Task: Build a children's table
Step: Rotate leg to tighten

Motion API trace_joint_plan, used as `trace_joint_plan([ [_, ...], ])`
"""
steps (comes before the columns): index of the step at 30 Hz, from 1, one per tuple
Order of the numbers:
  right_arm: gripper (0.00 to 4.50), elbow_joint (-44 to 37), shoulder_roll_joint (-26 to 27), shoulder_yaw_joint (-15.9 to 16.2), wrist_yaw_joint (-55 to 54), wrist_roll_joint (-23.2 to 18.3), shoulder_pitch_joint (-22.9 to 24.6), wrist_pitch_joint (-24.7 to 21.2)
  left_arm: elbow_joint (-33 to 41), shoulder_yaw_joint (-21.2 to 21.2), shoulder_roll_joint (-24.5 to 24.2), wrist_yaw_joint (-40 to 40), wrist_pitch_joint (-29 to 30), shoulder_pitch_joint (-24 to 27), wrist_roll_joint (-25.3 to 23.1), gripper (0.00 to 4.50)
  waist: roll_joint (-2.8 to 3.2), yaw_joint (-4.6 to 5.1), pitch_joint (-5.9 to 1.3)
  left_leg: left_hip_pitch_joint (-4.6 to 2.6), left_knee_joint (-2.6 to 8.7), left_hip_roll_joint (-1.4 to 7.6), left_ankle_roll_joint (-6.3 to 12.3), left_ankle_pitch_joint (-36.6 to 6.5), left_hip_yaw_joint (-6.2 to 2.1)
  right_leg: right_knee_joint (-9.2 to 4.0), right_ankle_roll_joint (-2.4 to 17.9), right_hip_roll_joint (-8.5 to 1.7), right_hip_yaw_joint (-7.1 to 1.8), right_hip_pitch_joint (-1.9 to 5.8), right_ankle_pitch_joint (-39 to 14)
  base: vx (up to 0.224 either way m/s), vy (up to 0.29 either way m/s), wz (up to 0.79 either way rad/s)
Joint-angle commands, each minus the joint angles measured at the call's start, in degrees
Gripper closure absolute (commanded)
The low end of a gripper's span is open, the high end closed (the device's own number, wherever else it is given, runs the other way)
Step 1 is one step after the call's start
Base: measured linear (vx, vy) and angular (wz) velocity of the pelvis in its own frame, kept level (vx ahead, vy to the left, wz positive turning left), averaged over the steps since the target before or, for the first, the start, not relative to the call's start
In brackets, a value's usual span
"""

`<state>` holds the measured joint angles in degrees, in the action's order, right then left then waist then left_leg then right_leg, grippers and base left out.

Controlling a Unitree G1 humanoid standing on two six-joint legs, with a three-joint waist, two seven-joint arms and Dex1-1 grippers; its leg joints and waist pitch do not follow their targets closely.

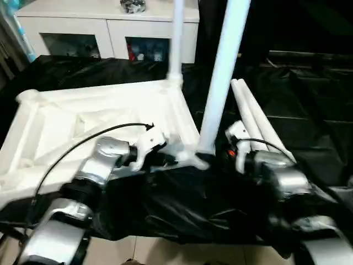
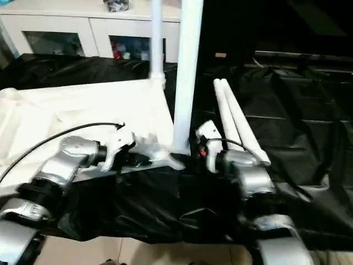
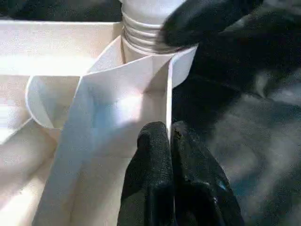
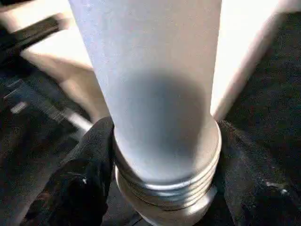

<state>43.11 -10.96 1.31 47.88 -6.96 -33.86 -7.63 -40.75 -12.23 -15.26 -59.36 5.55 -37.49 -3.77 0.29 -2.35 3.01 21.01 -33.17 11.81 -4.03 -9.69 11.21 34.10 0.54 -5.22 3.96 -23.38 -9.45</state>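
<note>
The children's table's white tabletop lies upside down on black cloth, ribs facing up. One white leg stands upright in the far right corner socket. A second leg stands in the near right socket, its threaded base showing. My left gripper is shut on the tabletop's thin rim beside that socket. My right gripper grips the second leg just above the thread, one black finger pressed on each side. Two more legs lie side by side on the cloth to the right.
A white cabinet with glass doors stands behind the tabletop. The black cloth spreads wide to the right of the lying legs. Light floor tiles show at the cloth's near edge.
</note>
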Motion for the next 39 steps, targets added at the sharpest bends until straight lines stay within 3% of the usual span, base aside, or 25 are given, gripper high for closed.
trace_joint_plan([
  [1, 1.73, 3.32, 3.39, 1.88, -4.08, 1.40, -0.85, 0.07, 1.15, -0.13, 3.54, 3.98, 0.31, -1.91, 0.75, 4.50, -0.43, 0.18, -3.62, -0.76, 3.72, 1.26, 1.05, -15.62, -0.63, -4.65, 11.48, -2.91, -2.21, 2.40, -20.74, 0.000, 0.000, 0.00],
  [2, 1.73, 6.08, 4.77, 0.76, -9.33, 1.96, -2.22, 0.82, 0.42, 0.11, 5.20, 7.18, 1.13, -2.62, 0.29, 4.50, -0.68, 0.36, -3.63, -0.70, 3.68, 1.15, 1.20, -15.87, -0.62, -4.75, 11.20, -2.88, -2.19, 2.39, -21.34, 0.000, 0.000, 0.00],
  [4, 1.73, 9.07, 6.45, -1.10, -15.73, 1.87, -4.01, 1.10, -0.09, 0.37, 7.19, 9.95, 2.33, -3.45, 0.16, 4.50, -0.44, 0.64, -3.57, -0.81, 3.70, 1.11, 0.88, -15.82, -0.66, -4.82, 10.99, -2.80, -2.16, 2.19, -21.96, 0.000, 0.000, 0.00],
  [8, 1.73, 13.51, 9.51, -3.15, -21.15, 1.28, -7.30, 2.41, 0.38, 0.08, 10.54, 12.45, 3.88, -4.38, 0.29, 4.50, -0.44, 0.71, -3.87, -0.49, 3.56, 1.05, 1.67, -14.43, -0.60, -4.50, 11.59, -2.77, -2.15, 2.54, -18.44, 0.000, 0.000, 0.00],
  [11, 1.04, 14.49, 10.21, -3.21, -19.59, 0.83, -8.37, 3.39, 0.71, -0.26, 11.44, 12.53, 3.76, -4.44, 0.30, 4.50, -0.28, 0.58, -4.03, -0.47, 3.41, 1.05, 2.80, -13.33, -0.49, -4.24, 12.54, -2.63, -2.16, 2.68, -14.87, 0.000, 0.000, 0.00],
  [13, 1.01, 14.34, 9.69, -3.39, -17.75, 0.43, -8.79, 3.57, 0.82, -0.44, 11.08, 11.85, 3.27, -4.27, 0.33, 4.50, -0.35, 0.52, -4.15, -0.38, 3.35, 1.09, 3.51, -12.30, -0.48, -3.90, 13.37, -2.62, -2.12, 2.85, -12.36, 0.000, 0.000, 0.00],
  [16, 0.63, 14.41, 8.61, -2.77, -16.44, 1.24, -8.94, 4.48, 1.01, -0.62, 10.31, 10.60, 2.59, -3.89, 0.27, 4.50, -0.34, 0.50, -4.03, -0.34, 3.33, 1.07, 3.89, -12.38, -0.41, -3.95, 13.83, -2.68, -2.10, 2.93, -12.31, 0.000, 0.000, 0.00],
  [21, 0.58, 11.93, 3.26, -0.85, -7.51, 2.38, -7.36, 6.56, 2.52, -1.23, 6.69, 4.79, 0.97, -2.16, 0.61, 4.50, -0.46, 0.17, -4.12, -0.25, 3.17, 1.19, 4.84, -11.61, -0.34, -3.75, 14.39, -2.72, -2.14, 3.09, -11.14, 0.000, 0.000, 0.00],
  [26, 0.58, 5.52, -2.88, 0.56, 3.29, 1.03, -3.94, 5.62, 2.43, -1.32, 4.06, 0.66, -0.56, -1.83, 1.14, 4.50, -0.56, -0.81, -4.09, -0.32, 3.04, 1.44, 5.94, -10.85, -0.13, -3.48, 14.54, -2.53, -2.05, 3.12, -9.58, 0.000, 0.000, 0.00],
  [29, 0.58, -1.56, -8.08, 1.84, 10.57, -0.06, 0.57, 2.94, -0.13, -0.63, 3.63, 3.26, -0.95, -3.25, -0.35, 4.50, -0.76, -1.37, -4.01, -0.52, 3.00, 1.41, 5.97, -11.08, -0.06, -3.72, 13.79, -2.41, -2.09, 3.02, -10.76, 0.000, 0.000, 0.00],
  [31, 0.58, -3.89, -9.65, 1.52, 12.10, -0.69, 2.15, 2.00, -1.05, -0.39, 3.74, 4.24, -0.83, -3.79, -0.74, 4.50, -0.98, -1.43, -3.94, -0.26, 3.02, 1.29, 5.88, -11.18, -0.10, -3.78, 13.28, -2.49, -2.06, 3.13, -12.06, 0.000, 0.000, 0.00],
  [32, 0.58, -4.89, -10.21, 1.13, 12.20, -0.95, 2.83, 1.74, -1.48, -0.23, 3.95, 4.97, -0.59, -4.08, -0.88, 4.50, -0.75, -1.48, -3.98, -0.20, 3.02, 1.24, 5.69, -11.20, -0.15, -3.84, 12.94, -2.53, -2.03, 3.20, -12.62, 0.000, 0.000, 0.00],
  [34, 0.58, -6.92, -11.02, 0.36, 11.75, -1.32, 4.10, 1.47, -2.23, -0.20, 4.31, 5.96, -0.33, -4.58, -0.96, 4.50, -0.98, -1.31, -4.00, -0.21, 2.98, 1.15, 5.34, -11.88, -0.19, -4.13, 12.32, -2.57, -1.98, 3.03, -14.53, 0.000, 0.000, 0.00],
  [35, 0.58, -7.33, -11.16, 0.17, 11.53, -1.37, 4.36, 1.47, -2.39, -0.21, 4.40, 6.16, -0.24, -4.68, -0.98, 4.50, -0.64, -1.09, -3.98, -0.22, 3.03, 1.10, 5.07, -12.37, -0.27, -4.32, 11.89, -2.51, -1.95, 2.97, -15.29, 0.000, 0.000, 0.00],
  [39, 0.58, -13.33, -11.19, -1.46, 8.85, -2.96, 7.26, -1.48, -5.48, 0.05, 6.35, 11.33, 0.54, -6.59, -1.69, 4.50, -0.99, -0.97, -4.07, -0.17, 3.01, 1.02, 5.23, -11.87, -0.38, -4.39, 11.39, -2.46, -1.92, 2.99, -15.61, 0.000, 0.000, 0.00],
])
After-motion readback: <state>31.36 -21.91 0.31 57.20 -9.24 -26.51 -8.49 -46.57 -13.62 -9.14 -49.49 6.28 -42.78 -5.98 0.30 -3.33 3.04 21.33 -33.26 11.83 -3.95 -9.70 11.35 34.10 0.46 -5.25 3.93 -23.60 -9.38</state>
